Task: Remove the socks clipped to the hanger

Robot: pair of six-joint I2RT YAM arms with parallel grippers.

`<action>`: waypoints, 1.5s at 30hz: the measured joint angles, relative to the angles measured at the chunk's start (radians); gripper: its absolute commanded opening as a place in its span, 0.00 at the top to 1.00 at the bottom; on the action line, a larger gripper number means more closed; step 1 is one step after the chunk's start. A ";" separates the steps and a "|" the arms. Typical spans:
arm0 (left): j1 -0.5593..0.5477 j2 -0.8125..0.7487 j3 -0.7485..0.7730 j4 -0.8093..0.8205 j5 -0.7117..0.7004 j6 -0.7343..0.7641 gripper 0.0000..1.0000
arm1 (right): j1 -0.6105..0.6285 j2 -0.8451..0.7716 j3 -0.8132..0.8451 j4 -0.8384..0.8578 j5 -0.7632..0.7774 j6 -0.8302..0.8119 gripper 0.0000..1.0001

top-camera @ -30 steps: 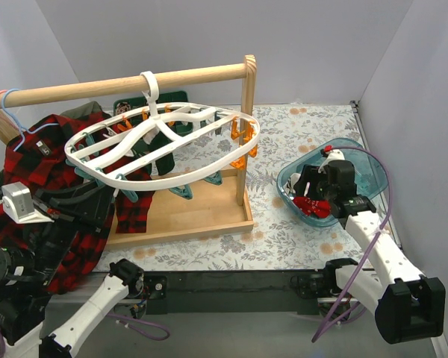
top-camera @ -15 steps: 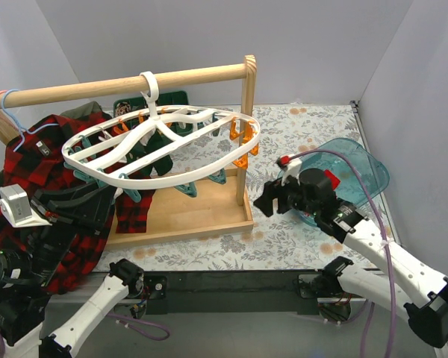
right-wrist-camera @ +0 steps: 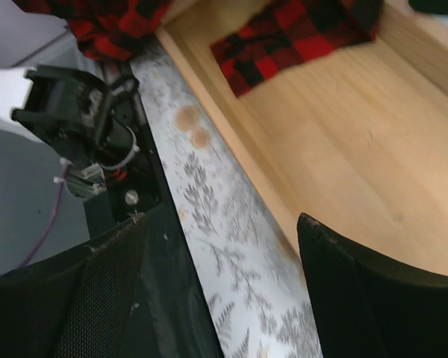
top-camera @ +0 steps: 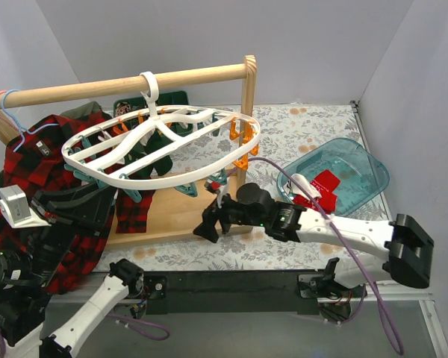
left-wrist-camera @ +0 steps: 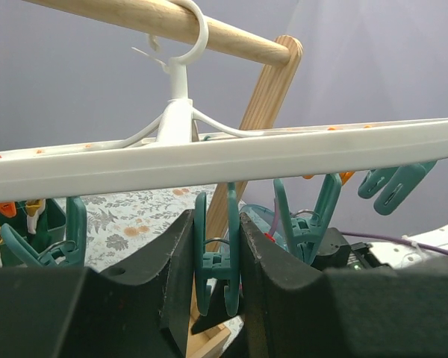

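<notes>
The white oval hanger [top-camera: 231, 160] hangs by its hook from the wooden rail [top-camera: 134, 83]; its rim also crosses the left wrist view [left-wrist-camera: 231, 153]. Dark green socks [top-camera: 160, 148] hang under it from clips. A red sock [top-camera: 325, 182] lies in the teal bin [top-camera: 367, 170]. My left gripper [top-camera: 118, 196] is under the hanger's near left rim, shut on a teal clip [left-wrist-camera: 217, 257]. My right gripper [top-camera: 209, 224] is open and empty, low over the front edge of the wooden base [right-wrist-camera: 343, 149].
A red-and-black plaid shirt [top-camera: 30, 171] hangs at the left and drapes onto the wooden base [top-camera: 187, 212]; its hem shows in the right wrist view [right-wrist-camera: 299, 30]. The upright post [top-camera: 248, 127] stands between hanger and bin. The floral cloth [right-wrist-camera: 239, 253] covers the table.
My right arm has left the teal bin and swung left to the front of the wooden base, open. The red sock stays in the bin. The left gripper held still.
</notes>
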 measured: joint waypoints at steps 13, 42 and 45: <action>0.000 -0.014 -0.021 0.016 0.000 -0.023 1.00 | 0.042 0.488 0.488 0.308 -0.122 -0.051 0.04; 0.000 -0.025 -0.034 0.035 0.008 -0.058 0.81 | 0.096 0.959 1.022 0.502 -0.121 0.045 0.79; 0.000 -0.026 -0.034 0.034 0.012 -0.057 0.60 | 0.096 0.960 1.029 0.501 -0.148 0.071 0.87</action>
